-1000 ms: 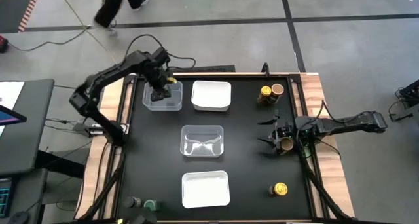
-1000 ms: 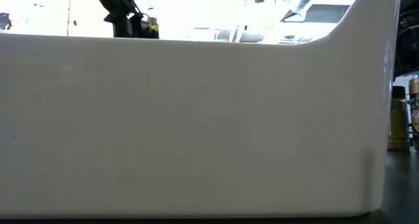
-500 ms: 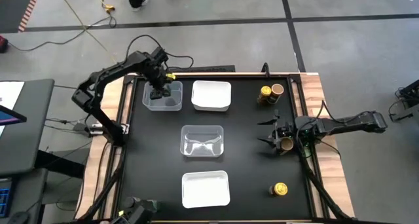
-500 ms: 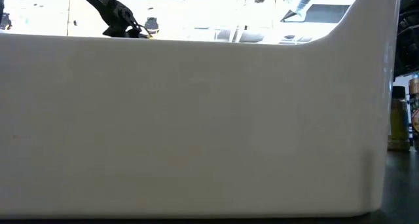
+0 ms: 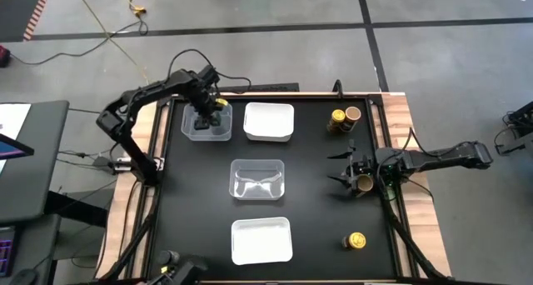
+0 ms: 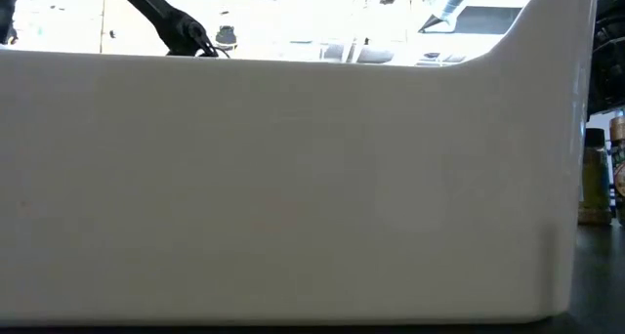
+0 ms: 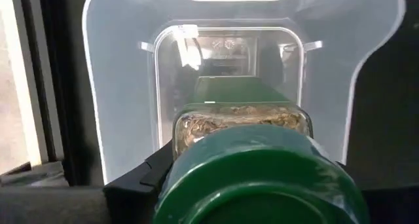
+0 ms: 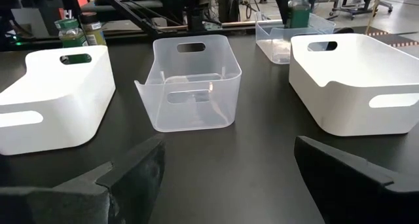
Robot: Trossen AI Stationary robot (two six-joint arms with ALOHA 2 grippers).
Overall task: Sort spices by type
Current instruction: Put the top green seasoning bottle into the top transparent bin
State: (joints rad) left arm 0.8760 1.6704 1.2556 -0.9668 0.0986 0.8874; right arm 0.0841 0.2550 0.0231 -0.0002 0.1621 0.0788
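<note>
1. Spice jar with the green lid (image 7: pixel 252 168): in the left wrist view my left gripper is clamped on it, hanging just above the clear tray (image 7: pixel 124 86).
2. High view: the left gripper (image 5: pixel 205 114) has dropped lower into that clear tray (image 5: pixel 190 132) than a second ago, so I judge release is near. The right gripper (image 5: pixel 356 173) hasn't moved, spread empty beside a tan-lidded jar (image 5: pixel 363 182), well right of the tray.
3. Low view: a white tray wall (image 6: pixel 293 178) blocks nearly everything.
</note>
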